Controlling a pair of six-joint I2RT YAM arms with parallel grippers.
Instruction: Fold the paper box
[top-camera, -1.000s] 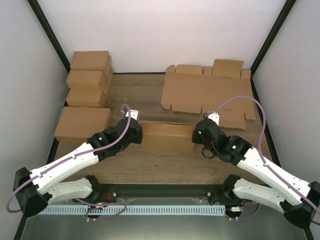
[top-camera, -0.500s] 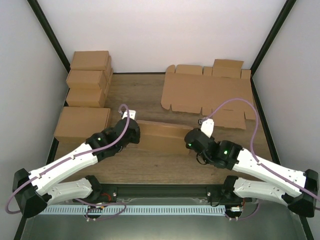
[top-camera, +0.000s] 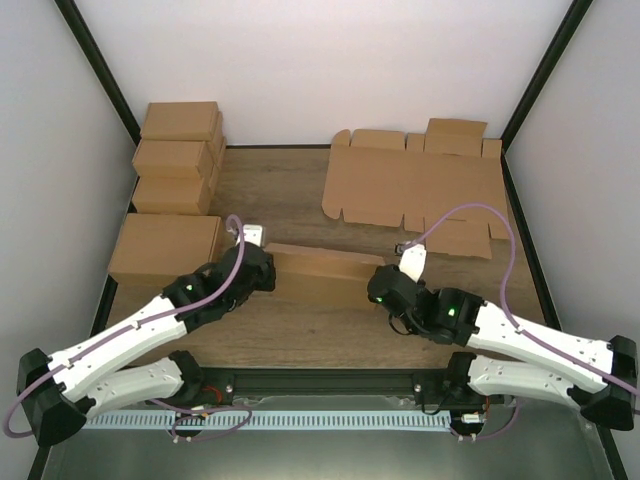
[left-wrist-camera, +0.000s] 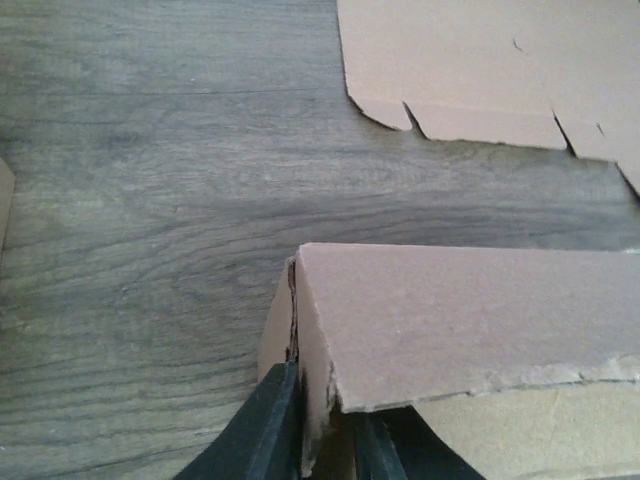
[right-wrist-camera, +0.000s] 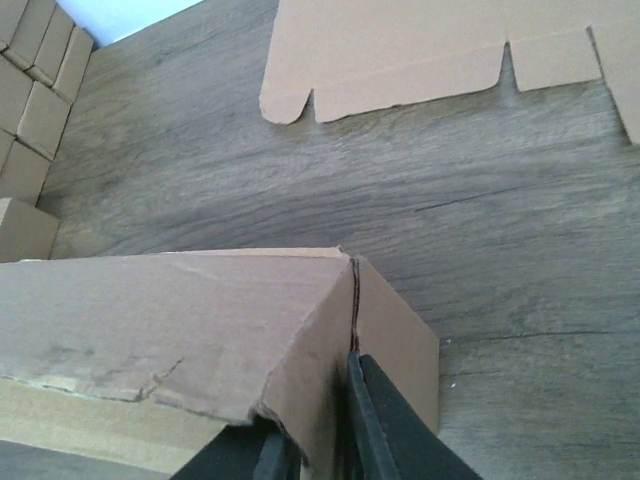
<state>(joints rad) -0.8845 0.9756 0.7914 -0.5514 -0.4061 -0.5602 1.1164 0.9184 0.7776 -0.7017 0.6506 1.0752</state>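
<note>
Paper box (top-camera: 318, 272): lid down, held up crosswise above middle of table (top-camera: 290, 195), nearer its near edge, slightly askew. Left gripper (left-wrist-camera: 325, 445): fingers pinch box's left end wall, one each side. Right gripper (right-wrist-camera: 315, 450): likewise clamped on right end wall. Flat cardboard sheets (top-camera: 410, 190): far right corner. Stacked cartons (top-camera: 175, 160): left edge.

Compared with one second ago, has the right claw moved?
Yes. The right claw has moved left and toward the near edge of the table, away from the flat cardboard sheets at the back right.
</note>
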